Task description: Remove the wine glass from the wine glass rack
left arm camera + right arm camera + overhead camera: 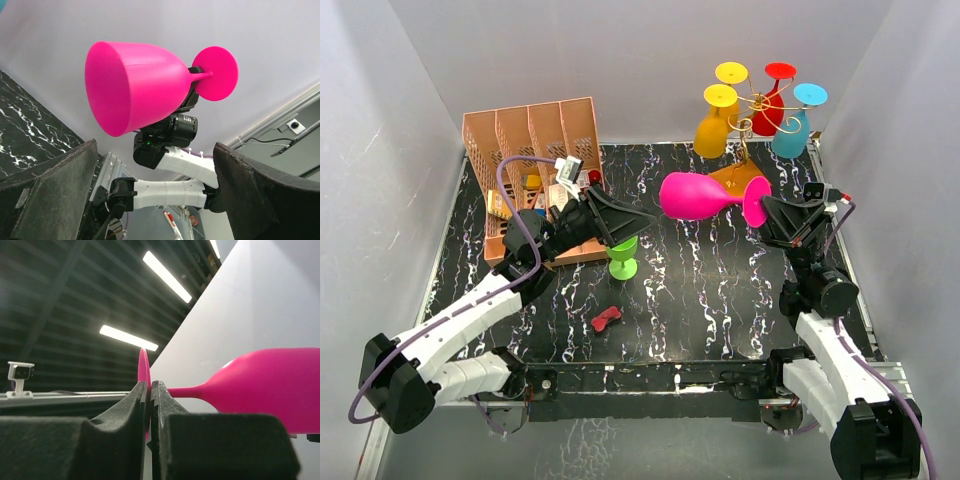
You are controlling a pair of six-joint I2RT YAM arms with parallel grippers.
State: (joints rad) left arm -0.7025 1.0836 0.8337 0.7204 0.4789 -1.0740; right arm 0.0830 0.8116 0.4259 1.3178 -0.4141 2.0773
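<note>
The pink wine glass (700, 195) is off the wine glass rack (734, 177). It is up in the air, lying on its side just on the near side of the rack and below its curled gold arms, touching none of them. The stem runs level, with the bowl out to the left and the round foot to the right.

The right claw (766, 208) is clenched on that foot. Seen from its own wrist, the thin pink disc stands edge-on, pinched between the two dark fingers (125, 407). The stem and bowl reach out sideways past them, so the whole glass hangs to one side of the claw, held by the foot alone.

The left claw (646, 217) is released, its jaws spread wide with nothing in them. It sits left of the rack and nearer than it, pointed at the bowl and apart from it. From its wrist camera the mouth of the bowl is turned toward it, and the glass floats above the gap between the fingers (55, 190), touching neither.

Other glasses hang foot-up from the rack's arms: two orange ones (711, 132), a red one (770, 110) and a blue one (791, 133). The rack's wooden base rests on the black marbled counter (720, 300).

Left of the rack and nearer, a green glass (623, 258) stands on the counter under the left claw. A pink file organiser (530, 135) sits far to the rack's left.
</note>
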